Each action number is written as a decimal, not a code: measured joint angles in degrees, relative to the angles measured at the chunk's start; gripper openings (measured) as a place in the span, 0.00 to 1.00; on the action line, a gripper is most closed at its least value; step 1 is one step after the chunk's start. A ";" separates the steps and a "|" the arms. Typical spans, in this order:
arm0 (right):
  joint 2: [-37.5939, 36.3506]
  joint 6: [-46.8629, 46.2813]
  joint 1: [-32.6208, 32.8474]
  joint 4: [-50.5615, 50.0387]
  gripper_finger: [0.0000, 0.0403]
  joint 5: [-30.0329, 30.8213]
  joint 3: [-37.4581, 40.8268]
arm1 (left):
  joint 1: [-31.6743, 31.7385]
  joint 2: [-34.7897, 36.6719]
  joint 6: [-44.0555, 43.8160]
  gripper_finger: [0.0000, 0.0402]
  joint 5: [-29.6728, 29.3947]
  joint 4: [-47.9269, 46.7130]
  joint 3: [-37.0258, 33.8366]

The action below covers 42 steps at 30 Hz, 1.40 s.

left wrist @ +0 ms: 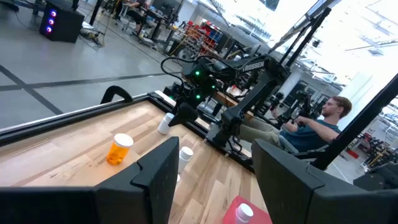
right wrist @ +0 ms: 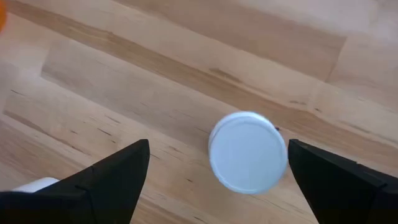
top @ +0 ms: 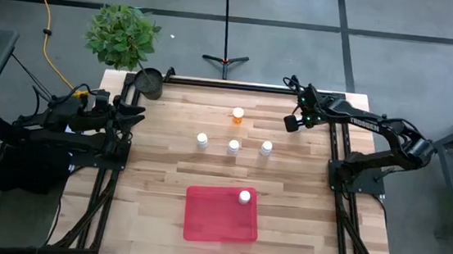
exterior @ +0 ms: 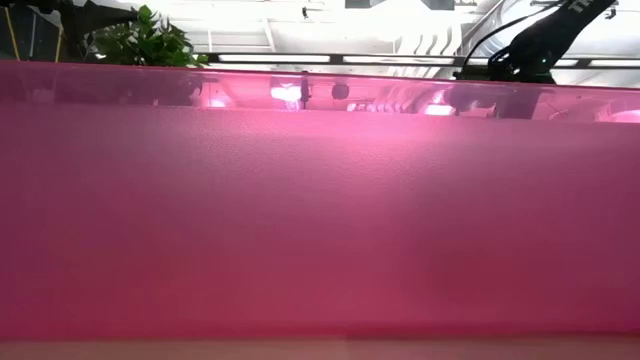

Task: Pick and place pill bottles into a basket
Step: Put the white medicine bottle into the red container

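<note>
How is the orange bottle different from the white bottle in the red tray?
The orange bottle is see-through orange with a white cap; the white bottle in the tray is white all over. The orange bottle stands on the bare table, nearer the far edge; the white one stands in the red tray, in a corner. Both are small, upright, and not held by any gripper.

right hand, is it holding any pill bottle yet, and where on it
Nothing is held. The right hand hangs open above a white pill bottle, fingers apart on either side of its cap, not touching it.

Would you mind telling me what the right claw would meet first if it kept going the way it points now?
Most likely the white pill bottle: the right claw looks down on its cap, which lies between the open fingers; how far off is unclear.
</note>
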<state>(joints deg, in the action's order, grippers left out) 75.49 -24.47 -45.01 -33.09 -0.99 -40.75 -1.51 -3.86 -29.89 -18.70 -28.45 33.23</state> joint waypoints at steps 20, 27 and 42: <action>1.68 -2.54 0.02 0.97 0.77 -0.85 0.00 | 0.01 0.00 -0.13 0.59 -0.02 0.00 0.00; 1.68 -3.65 0.02 0.90 0.71 -0.92 0.00 | 0.01 0.00 -0.13 0.59 -0.02 0.00 0.00; 1.68 -5.57 0.02 0.96 0.44 -2.42 -0.02 | -0.01 0.00 -0.37 0.59 0.13 0.00 0.00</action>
<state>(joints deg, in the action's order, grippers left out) 77.17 -30.03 -44.99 -32.13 -3.41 -40.77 -1.52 -3.86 -30.26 -18.57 -28.45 33.23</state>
